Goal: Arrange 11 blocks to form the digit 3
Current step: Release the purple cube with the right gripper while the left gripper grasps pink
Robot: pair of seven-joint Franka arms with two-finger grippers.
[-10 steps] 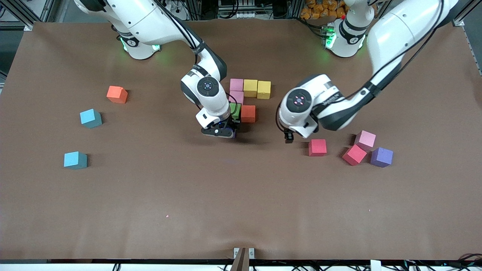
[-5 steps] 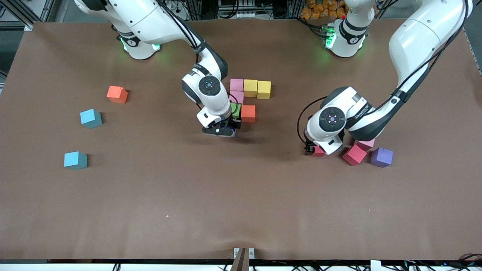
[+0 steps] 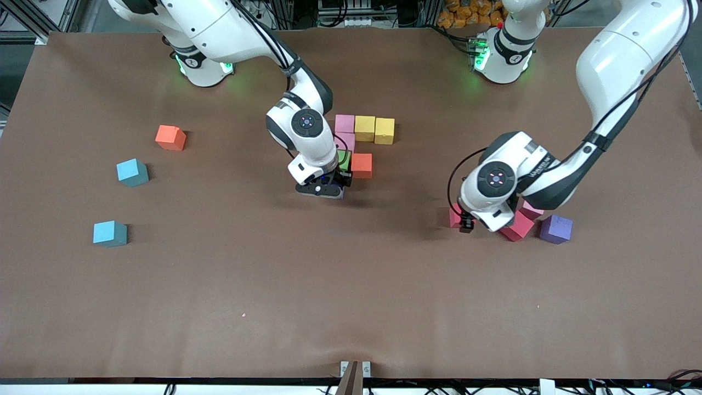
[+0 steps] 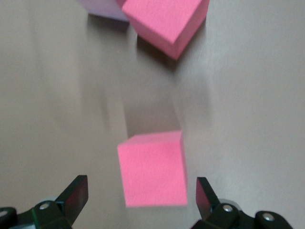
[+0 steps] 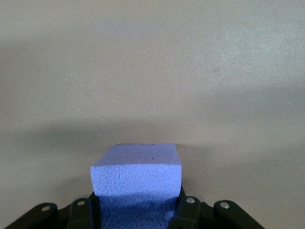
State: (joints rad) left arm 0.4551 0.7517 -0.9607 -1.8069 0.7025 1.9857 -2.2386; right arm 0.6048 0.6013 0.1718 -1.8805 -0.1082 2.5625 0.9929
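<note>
Two arms work over a brown cloth-covered table (image 3: 219, 307), with metal framing and cables along its robot edge. The right gripper (image 3: 321, 189) is clamped on a purple block (image 5: 137, 179) just beside the green block (image 3: 344, 159) of the partial digit 3 (image 3: 364, 129). The left gripper (image 4: 143, 198), jaws wide, has moved from mid-table to straddle a red block (image 4: 152, 167) near the left arm's end.

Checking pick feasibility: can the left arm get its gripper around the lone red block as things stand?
Probably yes. The left gripper hangs open right over the red block, with bare table on both flanks; its neighbours sit apart.
</note>
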